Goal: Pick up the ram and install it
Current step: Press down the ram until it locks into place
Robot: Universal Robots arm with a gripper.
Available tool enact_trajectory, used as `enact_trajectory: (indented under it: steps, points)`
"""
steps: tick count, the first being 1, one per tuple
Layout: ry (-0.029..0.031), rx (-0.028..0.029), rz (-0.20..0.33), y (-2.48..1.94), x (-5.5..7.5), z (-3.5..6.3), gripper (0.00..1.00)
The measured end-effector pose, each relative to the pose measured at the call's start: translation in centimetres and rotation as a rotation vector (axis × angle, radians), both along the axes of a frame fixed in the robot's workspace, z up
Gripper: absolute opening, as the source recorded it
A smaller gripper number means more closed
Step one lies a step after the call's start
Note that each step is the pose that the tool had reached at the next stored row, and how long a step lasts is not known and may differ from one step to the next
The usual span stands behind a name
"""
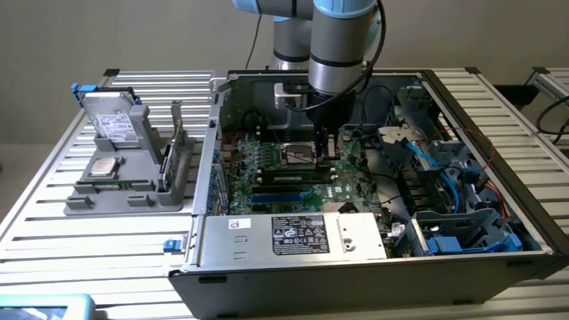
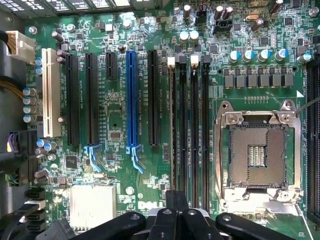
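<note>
Hand lowered inside open computer case, over motherboard, beside empty processor socket. Fingers shut on nothing. Wrist view: hand above memory slots; thin edge of ram standing in slot nearest expansion slots; three neighbouring slots bare. Blue expansion slot and white slot further out. Grey parts tray on slatted table near its exterior-view left edge, carrying processor chip and hard drive.
</note>
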State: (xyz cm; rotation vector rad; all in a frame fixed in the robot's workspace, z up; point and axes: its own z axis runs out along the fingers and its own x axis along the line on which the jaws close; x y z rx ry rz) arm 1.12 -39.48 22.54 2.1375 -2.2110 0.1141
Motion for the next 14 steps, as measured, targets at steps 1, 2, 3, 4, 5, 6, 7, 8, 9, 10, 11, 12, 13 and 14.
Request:
enact_trajectory:
  steps: [1,2,3,4,5,6,7,8,9,10,11,12,13,14]
  points:
    - [0.0,0.0,0.0,0.0,0.0,0.0,0.11]
    - [0.0,0.0014,0.0,0.02,0.0,0.13,0.11]
    - [-0.0002,0.0012,-0.001,0.02,-0.1,0.55,0.11]
    - [-0.0002,0.0007,0.0,0.01,-0.2,1.02,0.11]
    - [-0.0001,0.0002,0.0,0.0,-0.4,1.43,0.11]
    - [-0.0002,0.0006,0.0,0.0,-0.6,1.74,0.11]
    - [-0.0001,0.0003,0.0,-0.01,-0.9,2.02,0.11]
    - [-0.0001,0.0004,0.0,-0.01,-1.2,2.18,0.11]
    - [-0.0001,0.0003,0.0,-0.01,-1.7,2.27,0.11]
    - [-0.0001,0.0005,0.0,0.0,-2.1,2.28,0.11]
    - [-0.0002,0.0006,0.0,0.0,-2.5,2.28,0.11]
    - [-0.0001,0.0004,0.0,-0.01,-3.0,2.29,0.11]
    - [-0.0001,0.0004,0.0,-0.01,-3.5,2.29,0.11]
    - [-0.0001,0.0003,0.0,-0.01,-3.9,2.29,0.11]
